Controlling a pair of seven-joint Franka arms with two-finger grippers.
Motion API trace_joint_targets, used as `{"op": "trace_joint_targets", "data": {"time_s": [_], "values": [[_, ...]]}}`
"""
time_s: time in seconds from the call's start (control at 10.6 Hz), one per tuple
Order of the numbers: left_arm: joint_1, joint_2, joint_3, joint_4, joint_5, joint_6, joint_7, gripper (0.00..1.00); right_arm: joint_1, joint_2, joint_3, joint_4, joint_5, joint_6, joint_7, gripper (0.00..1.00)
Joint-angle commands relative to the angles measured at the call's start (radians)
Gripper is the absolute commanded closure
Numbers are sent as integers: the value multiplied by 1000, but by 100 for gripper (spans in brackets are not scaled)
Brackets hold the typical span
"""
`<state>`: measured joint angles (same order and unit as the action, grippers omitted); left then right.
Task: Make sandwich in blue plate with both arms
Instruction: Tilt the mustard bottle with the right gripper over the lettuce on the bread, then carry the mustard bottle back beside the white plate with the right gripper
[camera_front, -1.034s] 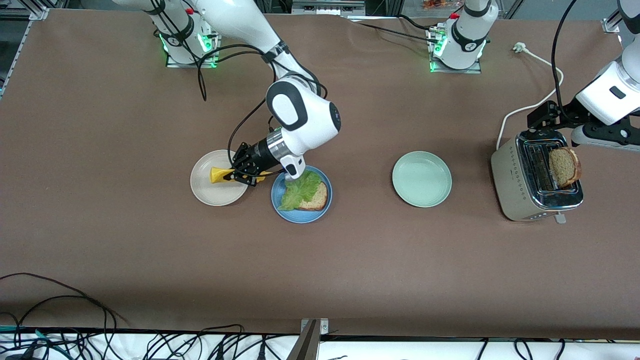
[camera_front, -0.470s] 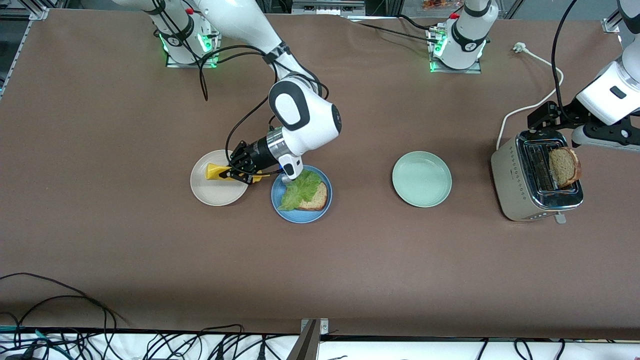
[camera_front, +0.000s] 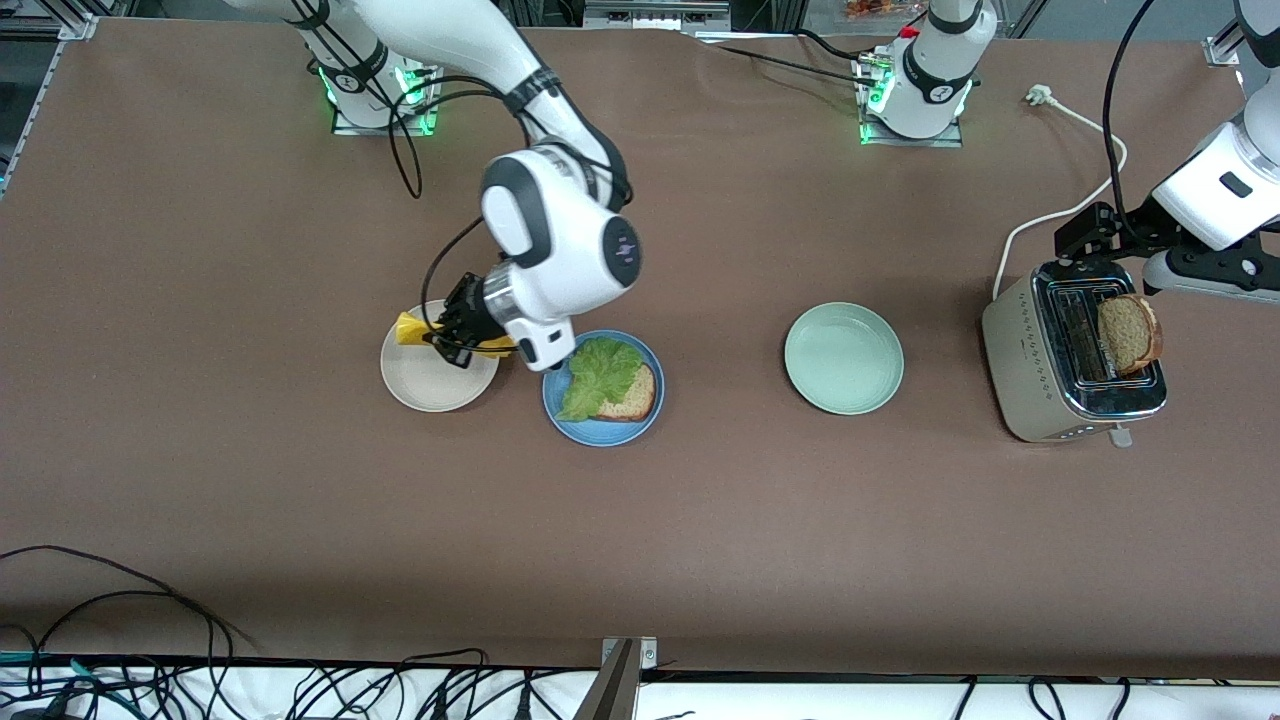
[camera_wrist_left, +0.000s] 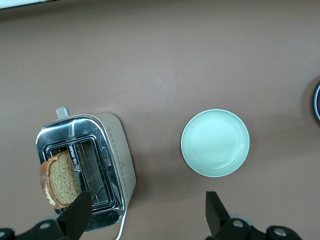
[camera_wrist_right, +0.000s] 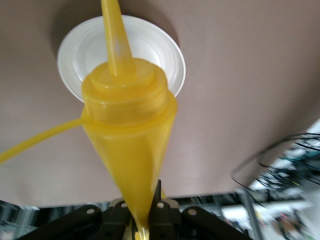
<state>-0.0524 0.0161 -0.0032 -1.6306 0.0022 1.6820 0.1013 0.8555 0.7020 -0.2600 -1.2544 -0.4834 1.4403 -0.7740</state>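
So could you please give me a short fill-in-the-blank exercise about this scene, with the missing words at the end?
1. The right tool is shut on a yellow ____ over the beige plate.
2. On the blue plate, a lettuce leaf lies on a slice of ____.
3. The second slice stands in the ____, under the open left tool.
4. The green plate holds ____.

Missing words: bottle; bread; toaster; nothing
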Motion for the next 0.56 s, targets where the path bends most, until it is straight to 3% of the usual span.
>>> {"op": "trace_joint_targets", "data": {"time_s": [0.0,0.28,0.47], "values": [[3,-16,-3,-18,-8,10,1,0,-152,-102,-1,4,248,-12,-94,90],[5,-10,0,-20,-8,9,1,0,-343,-127,-1,4,561,-14,-278,90],[5,2,6,-20,-7,10,3,0,-438,-127,2,3,694,-17,-417,90]]}}
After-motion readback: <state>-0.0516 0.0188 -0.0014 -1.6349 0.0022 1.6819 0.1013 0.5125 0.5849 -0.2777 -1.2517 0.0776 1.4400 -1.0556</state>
